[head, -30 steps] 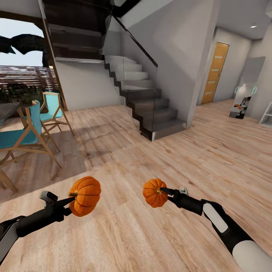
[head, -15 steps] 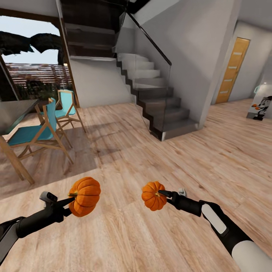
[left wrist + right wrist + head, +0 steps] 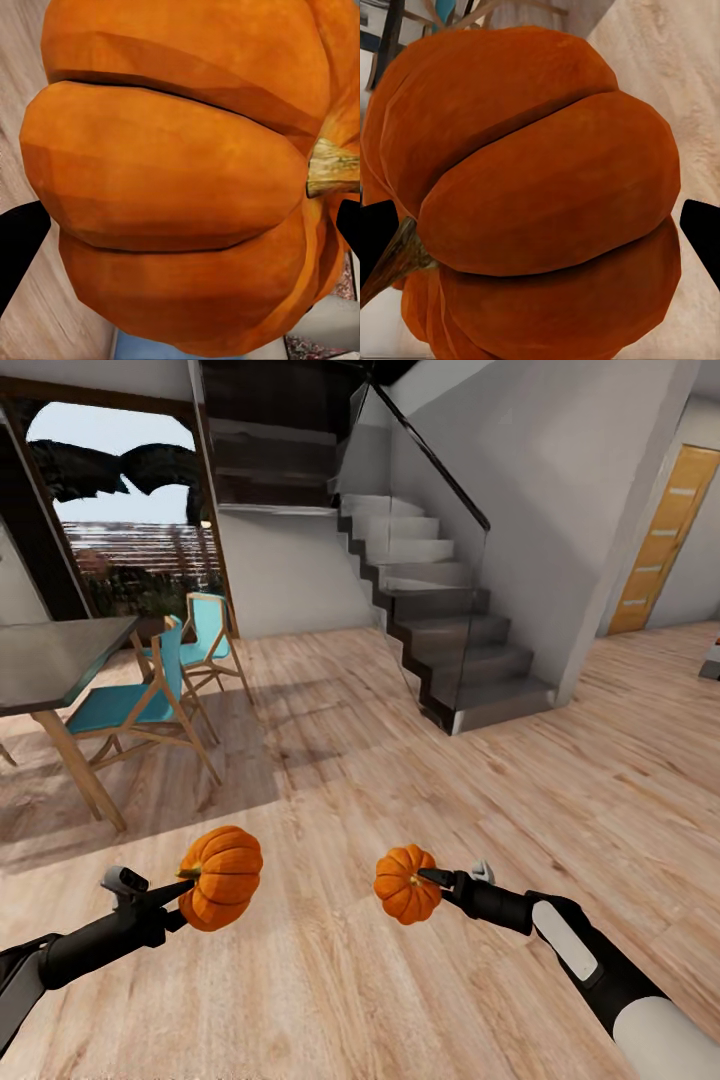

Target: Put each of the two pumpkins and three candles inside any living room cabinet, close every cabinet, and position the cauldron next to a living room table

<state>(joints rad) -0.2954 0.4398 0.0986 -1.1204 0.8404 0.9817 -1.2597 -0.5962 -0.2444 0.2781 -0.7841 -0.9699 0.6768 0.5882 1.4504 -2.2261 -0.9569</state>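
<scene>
- Where the robot stands on the light wood floor (image 3: 350,980), each arm holds one pumpkin out in front of the trunk, above the boards and clear of them.
- Left hand (image 3: 186,883): pinching the larger pumpkin (image 3: 221,877) at its stem side (the stem (image 3: 330,169) shows pale tan in the left wrist view, with dark fingers (image 3: 19,244) at either edge of the fruit).
- Right hand (image 3: 430,878): pinching the smaller pumpkin (image 3: 405,884) by its stem end; the right wrist view shows the ribbed orange body (image 3: 547,202) between two dark fingers (image 3: 701,232).
- The two pumpkins hang apart, side by side.
- Background: a grey-topped desk (image 3: 60,655) with teal chairs (image 3: 130,705) at the left, a dark staircase (image 3: 450,630) with a glass balustrade at centre, an orange door (image 3: 655,545) at far right.
</scene>
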